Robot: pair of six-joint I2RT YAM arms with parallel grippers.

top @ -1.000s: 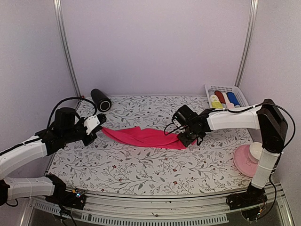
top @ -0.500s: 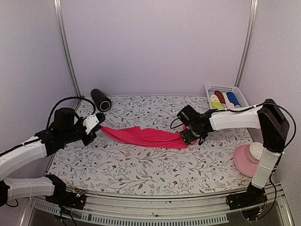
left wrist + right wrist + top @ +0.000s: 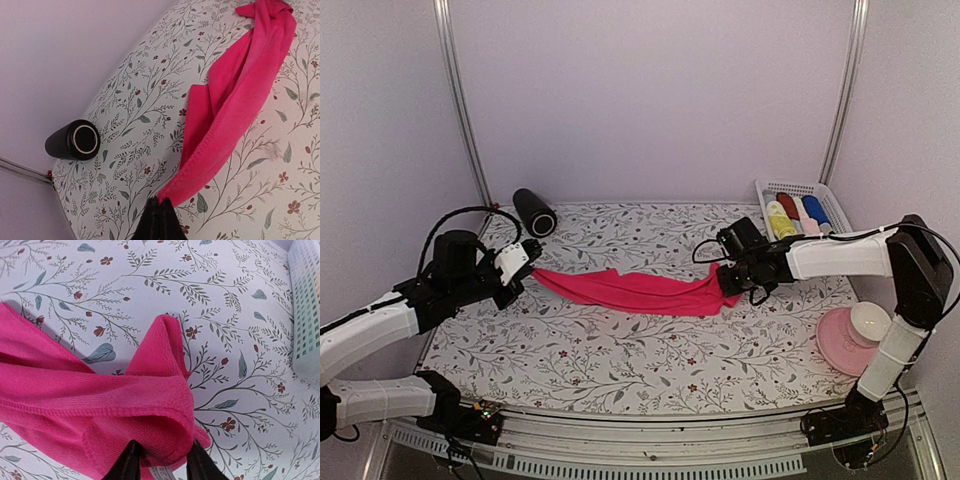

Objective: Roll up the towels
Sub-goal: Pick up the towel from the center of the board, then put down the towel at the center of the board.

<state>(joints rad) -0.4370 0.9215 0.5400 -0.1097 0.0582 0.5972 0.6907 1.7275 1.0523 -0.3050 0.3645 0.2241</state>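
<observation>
The floral desk [image 3: 620,360] carries a hot pink towel [image 3: 640,292] pulled into a long band across its middle (bunched, not flat). A white basket [image 3: 800,185] at the far right holds rolled towels [image 3: 787,207]. The left pincer [image 3: 159,220] pinches the band's left end tight. The right pincer [image 3: 162,460] is closing on a thick fold at its right end.

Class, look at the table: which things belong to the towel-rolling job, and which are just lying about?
Belong to the job: pink towel; rolled towels; basket holding them.
Just lying about: black cylinder; pink plate; white bowl.
</observation>
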